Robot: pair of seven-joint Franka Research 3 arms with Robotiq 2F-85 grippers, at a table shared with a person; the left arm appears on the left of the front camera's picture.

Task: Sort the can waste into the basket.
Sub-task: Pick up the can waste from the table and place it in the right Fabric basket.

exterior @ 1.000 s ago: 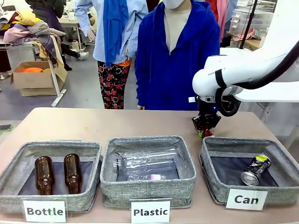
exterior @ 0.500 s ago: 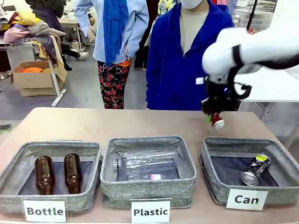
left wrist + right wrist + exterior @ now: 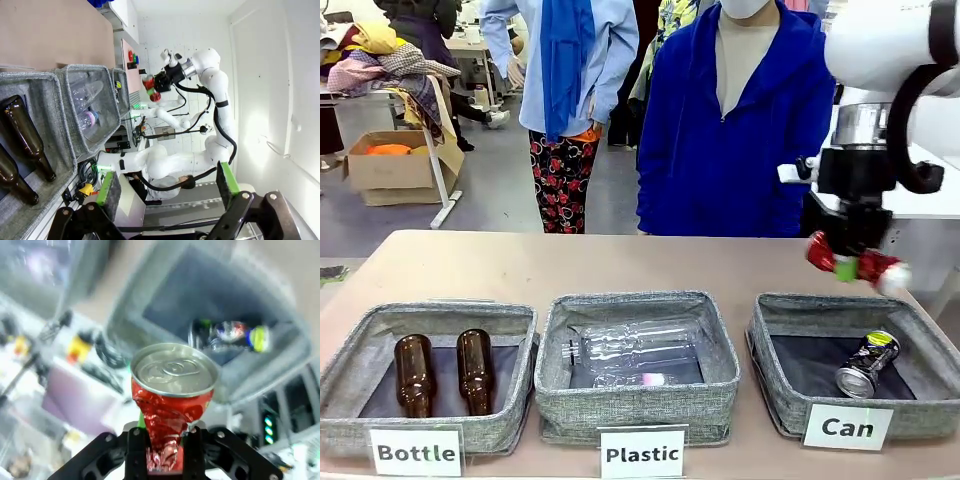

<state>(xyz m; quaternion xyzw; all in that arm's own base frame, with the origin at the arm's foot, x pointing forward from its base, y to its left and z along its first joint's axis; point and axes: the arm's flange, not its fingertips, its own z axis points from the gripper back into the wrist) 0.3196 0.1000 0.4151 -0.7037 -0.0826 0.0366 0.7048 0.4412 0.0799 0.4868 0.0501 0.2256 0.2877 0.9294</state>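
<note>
Front view: red can held in the air above the Can basket.
The right claw (image 3: 850, 258) pinched the crushed red can (image 3: 860, 262) above the far rim of the basket (image 3: 775, 395), which sat at the counter's (image 3: 520, 265) near right corner with the dark can (image 3: 867, 364) lying inside. From the right wrist, the red can (image 3: 172, 395) sat clamped between the fingers. The left claw (image 3: 167, 187) stood spread, holding nothing.
</note>
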